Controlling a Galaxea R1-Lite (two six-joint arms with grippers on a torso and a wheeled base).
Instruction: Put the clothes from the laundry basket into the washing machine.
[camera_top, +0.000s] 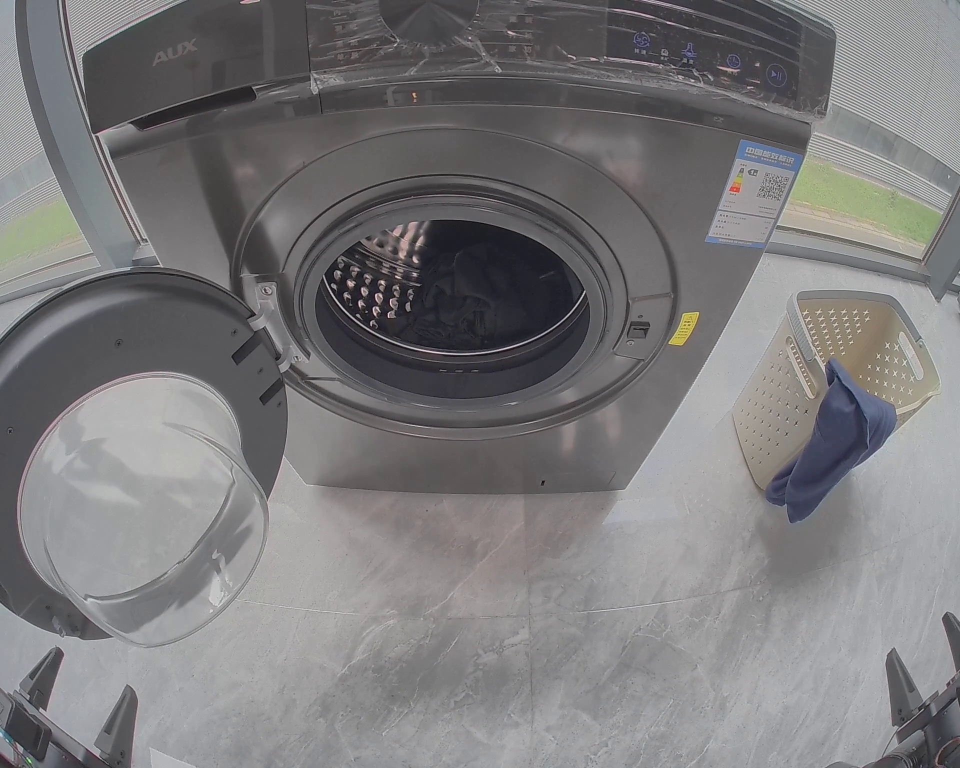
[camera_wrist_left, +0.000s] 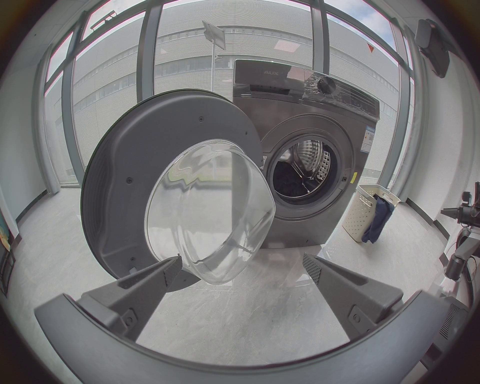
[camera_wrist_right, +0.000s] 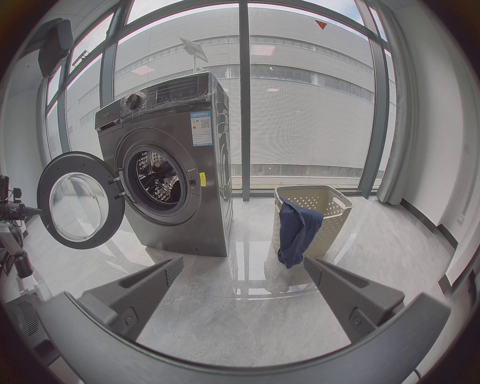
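Note:
A grey front-loading washing machine (camera_top: 450, 420) stands ahead with its round door (camera_top: 120, 450) swung open to the left. Dark clothes (camera_top: 470, 295) lie inside the drum. To the right, a cream laundry basket (camera_top: 880, 350) sits on the floor with a blue garment (camera_top: 835, 440) draped over its front rim. My left gripper (camera_top: 80, 695) is low at the near left, open and holding nothing. My right gripper (camera_top: 925, 665) is low at the near right, also open, well short of the basket (camera_wrist_right: 330, 210) and the blue garment (camera_wrist_right: 297, 232).
Glossy grey tiled floor (camera_top: 520, 620) spreads between me and the machine. The open door (camera_wrist_left: 170, 190) juts out close to my left gripper (camera_wrist_left: 242, 267). Tall windows and their frames stand behind the machine, and a wall runs along the right.

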